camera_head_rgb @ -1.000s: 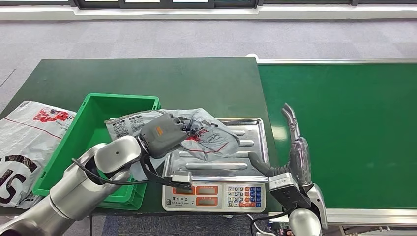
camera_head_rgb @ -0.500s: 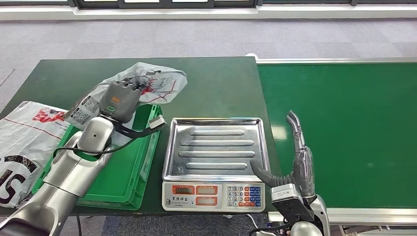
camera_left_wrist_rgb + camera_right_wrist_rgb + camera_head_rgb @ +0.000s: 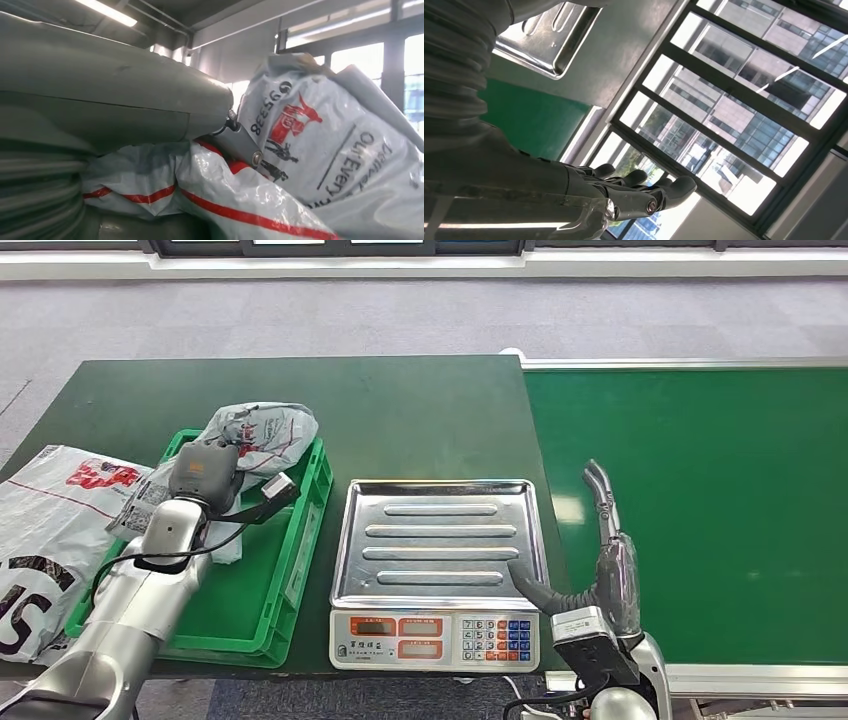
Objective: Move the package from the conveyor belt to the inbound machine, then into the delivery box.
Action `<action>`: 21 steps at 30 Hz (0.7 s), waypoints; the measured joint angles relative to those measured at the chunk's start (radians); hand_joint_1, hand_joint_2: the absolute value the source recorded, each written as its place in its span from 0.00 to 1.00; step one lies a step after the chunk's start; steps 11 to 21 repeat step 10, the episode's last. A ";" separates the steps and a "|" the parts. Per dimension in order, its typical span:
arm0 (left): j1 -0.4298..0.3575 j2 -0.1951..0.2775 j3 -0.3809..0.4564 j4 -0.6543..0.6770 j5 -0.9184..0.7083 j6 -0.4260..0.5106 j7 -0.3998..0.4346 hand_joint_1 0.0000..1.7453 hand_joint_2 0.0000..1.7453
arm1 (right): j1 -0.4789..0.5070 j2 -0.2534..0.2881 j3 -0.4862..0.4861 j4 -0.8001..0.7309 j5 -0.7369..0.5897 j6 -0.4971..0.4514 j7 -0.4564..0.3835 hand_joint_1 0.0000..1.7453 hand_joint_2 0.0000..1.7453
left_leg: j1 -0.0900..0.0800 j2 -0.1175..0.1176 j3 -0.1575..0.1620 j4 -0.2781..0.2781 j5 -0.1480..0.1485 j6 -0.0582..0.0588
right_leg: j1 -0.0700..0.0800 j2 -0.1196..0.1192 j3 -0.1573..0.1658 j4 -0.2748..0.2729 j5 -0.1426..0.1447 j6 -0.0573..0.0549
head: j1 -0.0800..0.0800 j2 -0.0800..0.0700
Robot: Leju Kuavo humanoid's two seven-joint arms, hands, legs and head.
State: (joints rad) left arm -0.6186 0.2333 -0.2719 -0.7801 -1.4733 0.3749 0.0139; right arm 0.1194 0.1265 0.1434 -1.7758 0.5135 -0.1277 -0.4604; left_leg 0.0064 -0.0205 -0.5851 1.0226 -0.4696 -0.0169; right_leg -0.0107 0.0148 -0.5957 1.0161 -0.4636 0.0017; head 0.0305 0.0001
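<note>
the left hand (image 3: 205, 472) is gripping the package (image 3: 262, 430), a crumpled grey-white plastic mailer with red print, and holding it over the far end of the green delivery box (image 3: 297, 570) on the dark green table (image 3: 420, 410). in the left wrist view the package (image 3: 320, 150) is bunching up against the hand's grey thumb (image 3: 150, 110). the right hand (image 3: 600, 530) is holding nothing, its fingers stretched out and apart, between the scale's steel tray (image 3: 440, 540) and the green conveyor belt (image 3: 700, 500). the scale's keypad (image 3: 495, 637) is facing the robot. another printed bag (image 3: 50, 530) is lying on the table just beside the box's outer side.
</note>
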 joint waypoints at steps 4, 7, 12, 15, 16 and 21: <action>0.027 -0.008 0.048 0.012 0.073 0.034 -0.025 0.00 0.00 | -0.001 0.002 0.000 0.000 0.009 0.000 0.001 0.00 1.00 | 0.000 0.000 0.000 0.000 0.000 0.000 | 0.000 0.000 0.000 0.000 0.000 0.000 | 0.000 0.000; 0.070 -0.021 0.096 -0.040 0.226 0.027 -0.083 0.00 0.00 | -0.001 0.003 0.000 0.000 0.017 -0.004 0.002 0.00 1.00 | 0.000 0.001 0.000 0.000 0.000 0.000 | 0.000 0.000 -0.001 0.000 0.000 0.000 | 0.000 0.000; 0.121 -0.035 0.145 -0.131 0.458 -0.043 -0.175 0.00 0.00 | -0.002 0.003 0.000 0.000 0.030 -0.013 0.006 0.00 1.00 | 0.000 0.001 0.000 0.000 0.000 0.000 | 0.000 0.000 -0.001 0.000 0.000 0.000 | 0.000 0.000; 0.121 -0.035 0.145 -0.131 0.458 -0.043 -0.175 0.00 0.00 | -0.002 0.003 0.000 0.000 0.030 -0.013 0.006 0.00 1.00 | 0.000 0.001 0.000 0.000 0.000 0.000 | 0.000 0.000 -0.001 0.000 0.000 0.000 | 0.000 0.000; 0.121 -0.035 0.145 -0.131 0.458 -0.043 -0.175 0.00 0.00 | -0.002 0.003 0.000 0.000 0.030 -0.013 0.006 0.00 1.00 | 0.000 0.001 0.000 0.000 0.000 0.000 | 0.000 0.000 -0.001 0.000 0.000 0.000 | 0.000 0.000; 0.121 -0.035 0.145 -0.131 0.458 -0.043 -0.175 0.00 0.00 | -0.002 0.003 0.000 0.000 0.030 -0.013 0.006 0.00 1.00 | 0.000 0.001 0.000 0.000 0.000 0.000 | 0.000 0.000 -0.001 0.000 0.000 0.000 | 0.000 0.000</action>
